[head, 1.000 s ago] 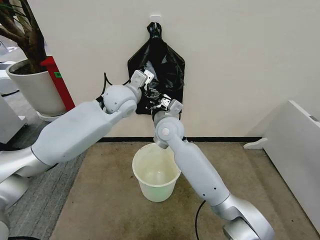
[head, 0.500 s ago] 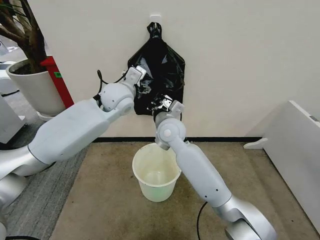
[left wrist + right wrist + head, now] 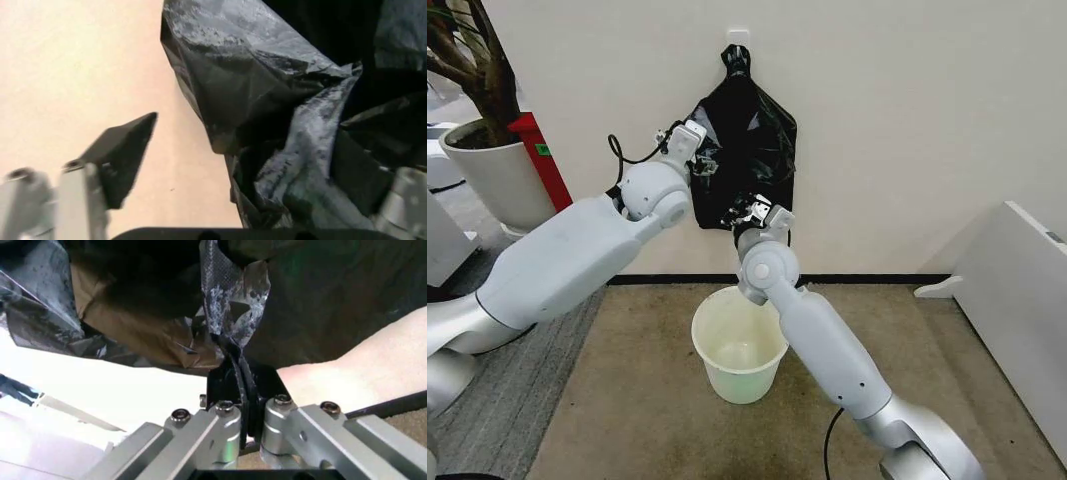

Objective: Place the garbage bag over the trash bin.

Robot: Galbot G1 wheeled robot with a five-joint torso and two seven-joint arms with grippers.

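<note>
Where pinched, crinkly glossy garbage bag (image 3: 233, 305)

Open trash bin (image 3: 739, 352) mouth partly under right forearm (image 3: 822, 345); bare floor (image 3: 637, 410) all around it

Even, soft indoor light fills the head view; the wall (image 3: 907, 120) reads bright with no hard shadows, and the bin (image 3: 739, 345) throws only a faint shade on the floor at 6 o'clock. The garbage bag (image 3: 745, 150) catches small white glints. In the left wrist view the bag (image 3: 287, 115) shows streaky glare and the near finger (image 3: 120, 155) is blurred. The right wrist view is blown out at 8 o'clock.
</note>
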